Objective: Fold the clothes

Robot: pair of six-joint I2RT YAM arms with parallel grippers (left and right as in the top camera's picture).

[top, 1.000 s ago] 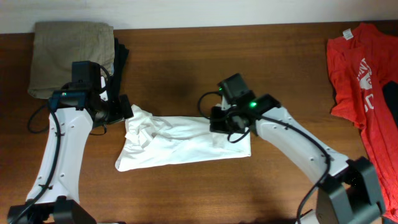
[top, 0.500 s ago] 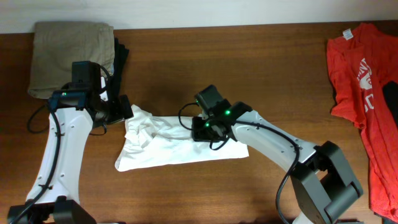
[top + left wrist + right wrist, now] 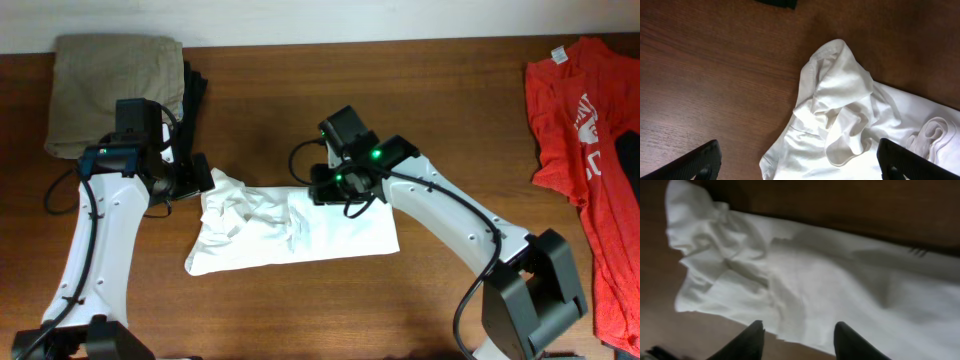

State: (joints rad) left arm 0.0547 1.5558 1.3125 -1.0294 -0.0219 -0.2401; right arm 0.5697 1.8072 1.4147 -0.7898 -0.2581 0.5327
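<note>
The white T-shirt (image 3: 340,230) lies on the brown table as a long folded strip, bunched at its left end and with a small crumpled ridge near the middle. No chest print shows. My left gripper (image 3: 200,180) hovers at the strip's upper left corner, wide open and empty; the bunched sleeve and hem (image 3: 840,100) lie between its fingers (image 3: 797,156). My right gripper (image 3: 325,188) is over the strip's upper edge near the middle, open and empty, with the cloth (image 3: 815,280) just beyond its fingertips (image 3: 799,327).
A khaki folded garment (image 3: 115,85) lies on a black one (image 3: 195,95) at the back left, close behind the left arm. A red T-shirt with white print (image 3: 585,130) lies at the far right edge. Bare wood (image 3: 300,100) stretches behind the shirt.
My right gripper moved left from the shirt's right end to its middle, dragging cloth along, then drew back a little, leaving a crumpled ridge. The left arm stayed still.
</note>
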